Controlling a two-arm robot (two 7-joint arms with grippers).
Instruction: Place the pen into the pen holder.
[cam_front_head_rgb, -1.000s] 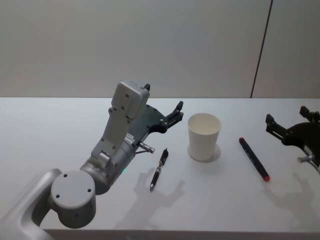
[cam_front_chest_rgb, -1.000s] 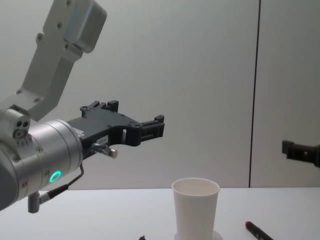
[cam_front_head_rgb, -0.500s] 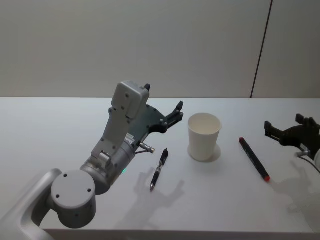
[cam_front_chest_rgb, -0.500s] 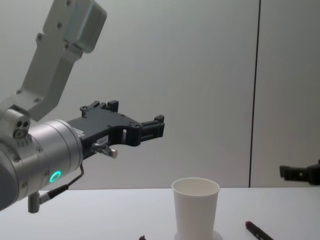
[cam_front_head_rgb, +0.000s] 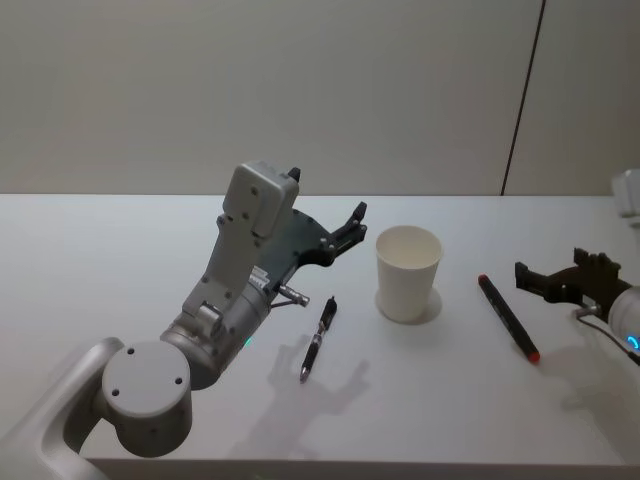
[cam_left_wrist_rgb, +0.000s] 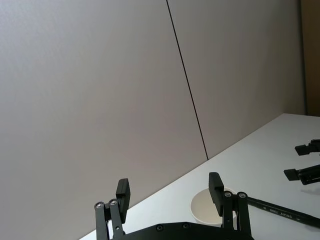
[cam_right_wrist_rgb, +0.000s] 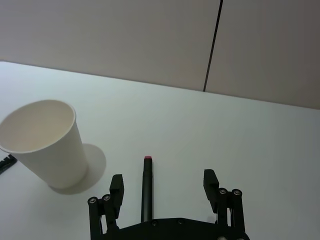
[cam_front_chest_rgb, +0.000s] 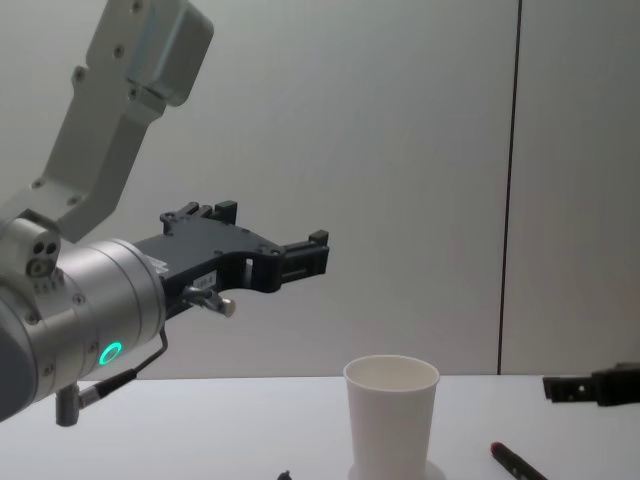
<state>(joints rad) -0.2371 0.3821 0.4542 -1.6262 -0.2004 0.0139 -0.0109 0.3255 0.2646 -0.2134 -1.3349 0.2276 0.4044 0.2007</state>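
Bench (cam_front_head_rgb: 100, 260) scene, seen from the head, chest and both wrist cameras. The pen holder (cam_front_head_rgb: 408, 272), a white paper cup with a rolled rim, stands upright near the middle of the bench with its mouth facing up. To its right a red-tipped pen (cam_front_head_rgb: 508, 316) lies flat on the bench, a black barrel with red at both ends, running obliquely from just beside the cup's base towards my side. To the cup's left lies a black ballpoint pen (cam_front_head_rgb: 317, 340), also flat and apart from the cup. My right pincer (cam_front_head_rgb: 550, 262) hangs above the bench to the right of the red-tipped pen and points towards it. It is released, fingers spread wide and grasping nothing. From the right wrist camera the red-tipped pen (cam_right_wrist_rgb: 146, 190) runs between the two spread fingers (cam_right_wrist_rgb: 117, 187), with the cup (cam_right_wrist_rgb: 47, 145) off to one side. In the chest view the right pincer (cam_front_chest_rgb: 560, 387) sits low, clear of the bench surface. My left pincer (cam_front_head_rgb: 350, 228) is raised well above the bench, to the left of the cup and above the ballpoint pen. It too is released, fingers (cam_left_wrist_rgb: 216, 187) apart and nothing between them, with the cup rim (cam_left_wrist_rgb: 200, 212) visible beyond them.
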